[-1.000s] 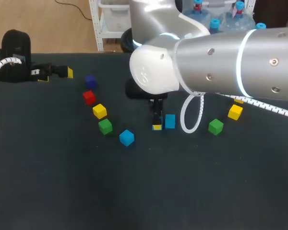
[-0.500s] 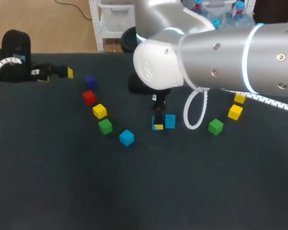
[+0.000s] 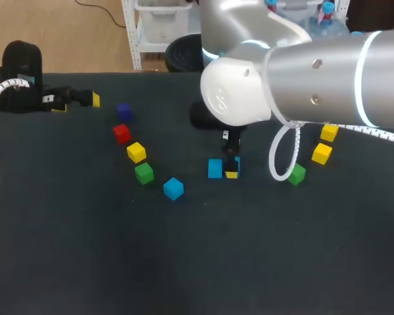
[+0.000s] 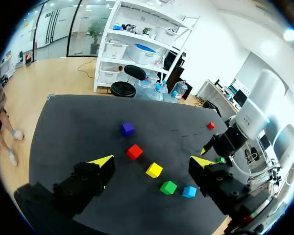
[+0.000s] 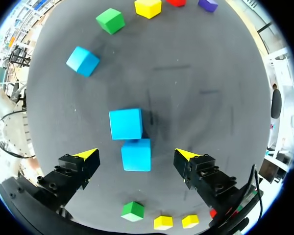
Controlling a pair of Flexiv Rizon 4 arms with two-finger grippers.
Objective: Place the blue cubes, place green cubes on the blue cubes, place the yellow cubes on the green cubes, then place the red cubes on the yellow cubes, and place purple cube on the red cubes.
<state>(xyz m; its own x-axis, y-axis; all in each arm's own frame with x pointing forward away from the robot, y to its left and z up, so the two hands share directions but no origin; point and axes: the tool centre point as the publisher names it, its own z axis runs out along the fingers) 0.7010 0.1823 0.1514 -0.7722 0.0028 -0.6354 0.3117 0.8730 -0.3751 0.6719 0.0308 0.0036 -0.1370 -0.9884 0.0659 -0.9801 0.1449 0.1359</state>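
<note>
**Blue Base Laid at Mid-Table**

The right gripper (image 5: 135,152) is seen with fingers spread wide around one of two blue cubes (image 5: 126,123) set just beside each other, nothing grasped. The left gripper (image 4: 152,160) is parked far left, parted and empty. A third blue cube (image 3: 173,188) is best taken squarely and set flush. Room is left near; the right is crowded by a green cube (image 3: 295,174).

Worktop: a broad, flat surface (image 3: 85,249) is seen, covered in a dark, nearly black matte material.
Extent: most of the head view is filled by it; its far edge is shown as a straight line.
Marks: a few faint pale scuffs and thin streaks are seen on the covering in the right wrist view.
Corner: one squared corner is shown in the left wrist view.
</note>
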